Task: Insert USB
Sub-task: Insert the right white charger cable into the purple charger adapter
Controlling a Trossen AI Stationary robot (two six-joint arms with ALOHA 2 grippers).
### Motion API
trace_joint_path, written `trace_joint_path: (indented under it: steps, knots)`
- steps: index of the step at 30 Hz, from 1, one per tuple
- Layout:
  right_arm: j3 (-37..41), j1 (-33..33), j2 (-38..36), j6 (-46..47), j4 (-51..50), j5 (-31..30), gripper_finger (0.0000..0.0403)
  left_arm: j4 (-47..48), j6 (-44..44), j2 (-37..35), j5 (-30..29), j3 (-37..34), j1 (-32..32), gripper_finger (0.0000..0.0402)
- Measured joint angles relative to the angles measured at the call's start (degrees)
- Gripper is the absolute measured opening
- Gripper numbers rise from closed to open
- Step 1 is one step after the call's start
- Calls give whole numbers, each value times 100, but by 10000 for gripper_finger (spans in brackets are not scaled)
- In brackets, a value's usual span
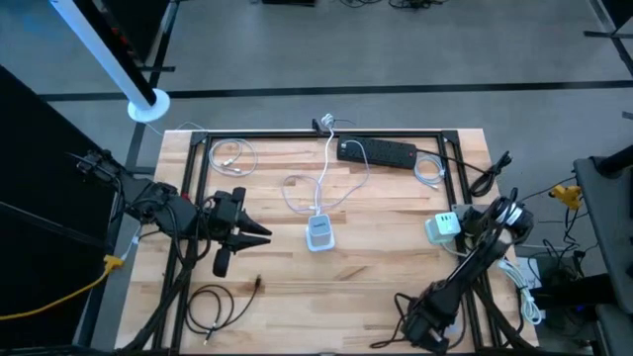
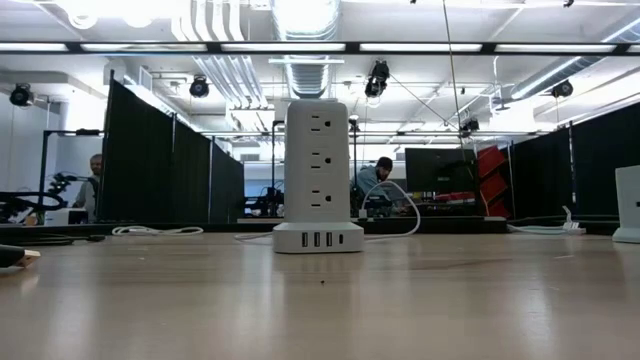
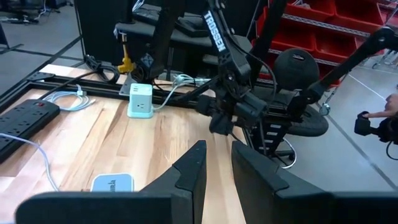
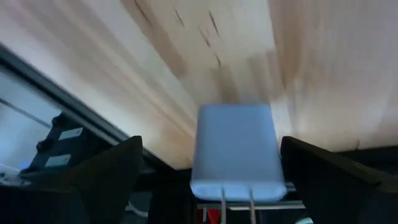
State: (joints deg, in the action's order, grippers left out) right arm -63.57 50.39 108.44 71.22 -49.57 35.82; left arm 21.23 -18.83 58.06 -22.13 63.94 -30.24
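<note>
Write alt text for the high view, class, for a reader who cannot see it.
A white power tower stands mid-table on a wooden table, cable trailing away. The left gripper points at it, fingers nearly closed; the right gripper is beside a white cube charger. A black power strip lies at the far edge.

the power tower [image 1: 318,232] stands mid-tabletop [image 1: 376,287], the power strip [image 1: 377,151] behind it, the charger cube [image 1: 442,227] to its right.
</note>
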Motion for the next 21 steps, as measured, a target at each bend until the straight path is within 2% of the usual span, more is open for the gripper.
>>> trace_joint_path:
  steps: [3, 7, 12, 16, 21]
  knots:
    - [-208, 31, 301, -351, -371, 16, 357, 0, 75, 0, 1, 0, 32, 64]
    - [-359, 75, 483, -670, -687, 60, 322, 0, 76, -2, 2, 0, 92, 64]
    - [-355, 88, 495, -673, -682, 17, 260, 4, 92, -2, 3, 0, 101, 64]
    - [-352, 86, 495, -679, -733, 30, 191, 4, 178, -4, 11, 0, 107, 64]
    - [-350, 70, 488, -553, -736, 67, 190, 7, 303, -4, 9, 0, 112, 64]
